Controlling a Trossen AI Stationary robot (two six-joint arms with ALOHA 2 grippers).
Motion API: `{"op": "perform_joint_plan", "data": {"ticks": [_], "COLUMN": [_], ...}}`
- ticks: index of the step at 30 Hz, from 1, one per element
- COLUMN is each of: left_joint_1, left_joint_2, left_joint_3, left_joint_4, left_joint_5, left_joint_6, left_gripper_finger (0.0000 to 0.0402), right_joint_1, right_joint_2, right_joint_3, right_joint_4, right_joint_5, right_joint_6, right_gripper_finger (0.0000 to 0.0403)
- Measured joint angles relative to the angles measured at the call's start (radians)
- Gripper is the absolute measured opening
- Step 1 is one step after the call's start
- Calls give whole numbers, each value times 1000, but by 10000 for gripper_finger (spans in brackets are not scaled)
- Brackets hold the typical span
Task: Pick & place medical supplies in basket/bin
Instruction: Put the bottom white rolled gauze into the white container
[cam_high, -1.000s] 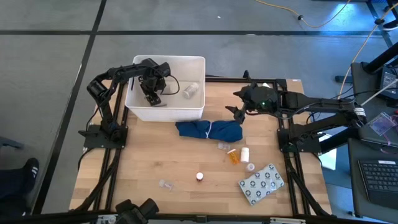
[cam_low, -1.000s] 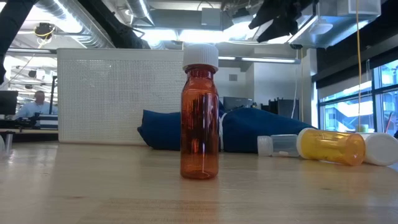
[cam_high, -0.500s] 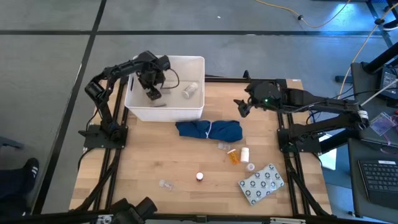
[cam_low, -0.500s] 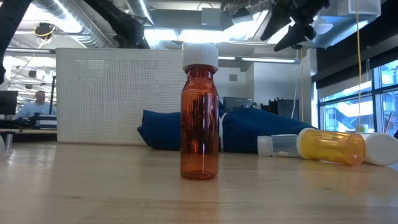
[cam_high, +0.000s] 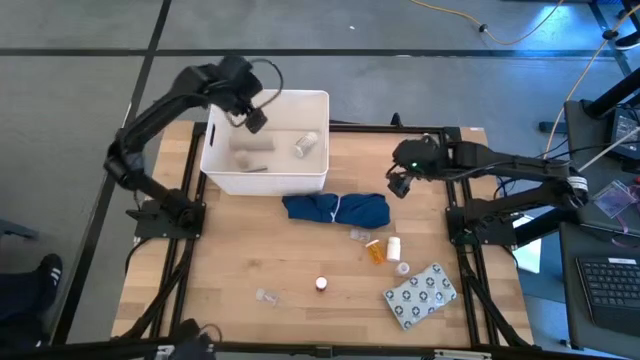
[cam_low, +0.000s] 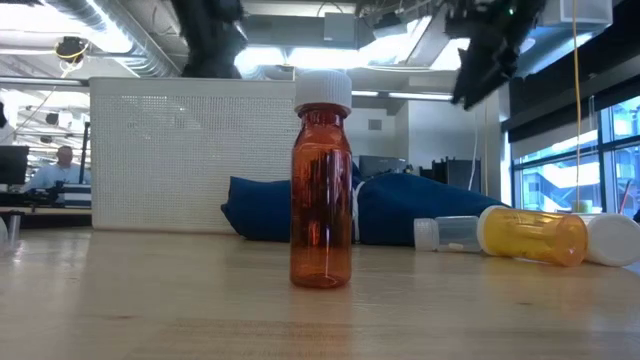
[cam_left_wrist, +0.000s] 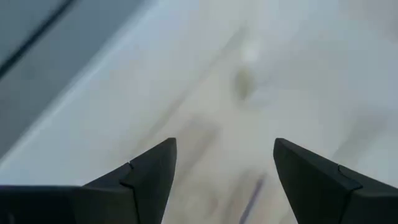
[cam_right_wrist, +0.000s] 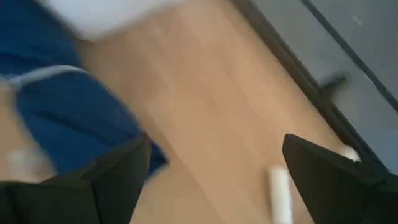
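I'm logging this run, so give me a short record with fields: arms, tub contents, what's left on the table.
left gripper: over the tub's far-left corner, jaws open, empty
right gripper: above the table right of the cloth, jaws open, empty
tub: holds a vial and a roll
cloth: on the table before the tub
upright bottle: near the front
blister pack: front right

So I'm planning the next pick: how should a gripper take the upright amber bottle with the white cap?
Probably from straight above, fingers closing on the amber bottle body just under its white cap. It stands upright with open table around it, so both sides are free.
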Motion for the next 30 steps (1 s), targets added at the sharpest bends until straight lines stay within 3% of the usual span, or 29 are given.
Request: {"op": "perform_joint_plan", "data": {"ticks": [3,6,12,18,22,26,30], "left_joint_1": [-18,-57,-163,-287,-362,-417,-460], "left_joint_2": [-73,-133,-205,-241,-247,-247,-247], "left_joint_3": [0,0,0,0,0,0,0], "left_joint_4": [80,113,119,119,117,117,117], "left_joint_5": [91,115,115,109,65,46,10], "left_joint_6": [-55,-94,-140,-187,-198,-210,-217], "left_gripper_finger": [260,260,260,260,260,260,260], "right_joint_1": [-43,-105,-262,-401,-462,-508,-528], "right_joint_2": [47,94,203,301,354,401,449], "right_joint_3": [0,0,0,0,0,0,0], "right_joint_4": [-90,-126,-137,-126,-92,-87,-89], "right_joint_5": [78,70,54,0,-9,-117,-124], "right_joint_6": [72,76,64,-78,-142,-216,-260], "right_gripper_finger": [361,361,356,325,311,308,307]}}
